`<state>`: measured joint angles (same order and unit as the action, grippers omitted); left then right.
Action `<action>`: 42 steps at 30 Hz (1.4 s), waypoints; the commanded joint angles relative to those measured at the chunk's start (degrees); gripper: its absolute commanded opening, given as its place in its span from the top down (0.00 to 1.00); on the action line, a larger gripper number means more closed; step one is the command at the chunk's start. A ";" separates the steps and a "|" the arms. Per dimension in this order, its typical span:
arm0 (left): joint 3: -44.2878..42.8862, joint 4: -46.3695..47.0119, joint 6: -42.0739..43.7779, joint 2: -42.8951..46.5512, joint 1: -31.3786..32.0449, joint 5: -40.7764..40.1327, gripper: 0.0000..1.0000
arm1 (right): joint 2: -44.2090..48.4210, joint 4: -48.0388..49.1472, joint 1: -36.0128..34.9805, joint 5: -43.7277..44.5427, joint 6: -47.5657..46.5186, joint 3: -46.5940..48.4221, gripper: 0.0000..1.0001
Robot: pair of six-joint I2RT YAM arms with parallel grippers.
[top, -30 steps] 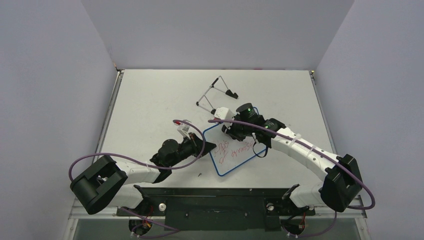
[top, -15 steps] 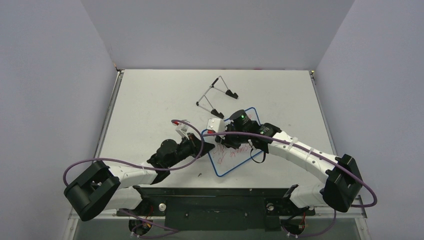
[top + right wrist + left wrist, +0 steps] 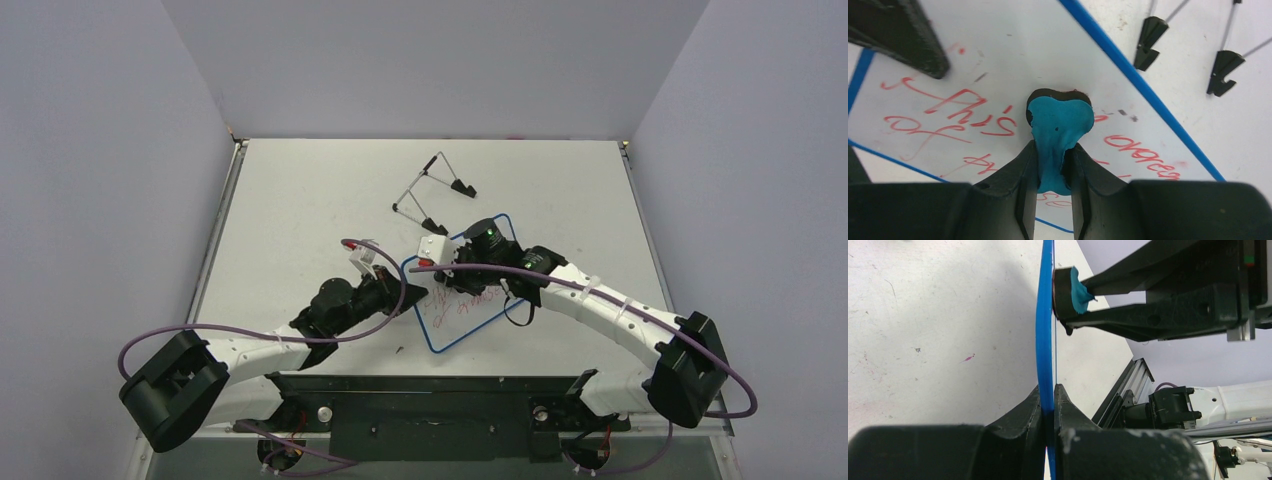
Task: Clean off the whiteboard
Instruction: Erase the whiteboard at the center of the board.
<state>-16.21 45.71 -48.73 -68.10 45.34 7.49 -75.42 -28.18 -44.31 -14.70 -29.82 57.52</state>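
The whiteboard [image 3: 457, 325] was seen held up above the middle of the worktop [image 3: 300, 200], turned at an angle, with one corner pointing toward the arm bases. Its thin blue rim was gripped at the left-hand edge by the left jaws, which were clenched on it. In the left wrist view the rim [image 3: 1045, 335] was seen edge-on, pinched between the two dark fingers [image 3: 1023, 412]. The board was raised off the worktop at that edge.

The right arm [image 3: 590, 300] was stretched across the board from the right side. A small blue eraser [image 3: 1058, 125] was grasped in the right jaws, squeezed between both fingers at its narrow waist. Its dark pad was pressed against the white face of the board [image 3: 998, 55], or lay just beside it. From the left wrist, the same eraser [image 3: 1079, 290] was seen with its pad against the board's right-hand face.

Red handwriting [image 3: 973, 107] was spread across the face on both sides of the eraser, in several lines. Little of it could be read with certainty.

A thin wire easel stand [image 3: 432, 190] lay on the worktop just beyond the far corner of the board, apart from it. Two of its black feet [image 3: 1150, 40] were visible past the blue rim in the right wrist view.
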 commanded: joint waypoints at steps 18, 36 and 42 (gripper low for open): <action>-3.76 7.36 2.44 -1.22 0.28 2.74 1.00 | 1.72 -4.14 1.13 -6.89 -3.52 1.75 1.00; -3.04 7.56 3.35 -1.09 0.19 1.94 1.00 | 3.80 -2.85 10.10 -21.60 2.58 3.73 1.00; -3.35 5.73 3.54 -0.83 0.15 1.30 1.00 | 7.58 -0.31 18.70 -24.66 9.41 4.13 1.00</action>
<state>-17.98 46.68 -46.04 -70.30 45.34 8.82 -72.62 -31.64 -27.66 -35.48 -24.14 60.47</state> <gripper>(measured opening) 0.035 0.209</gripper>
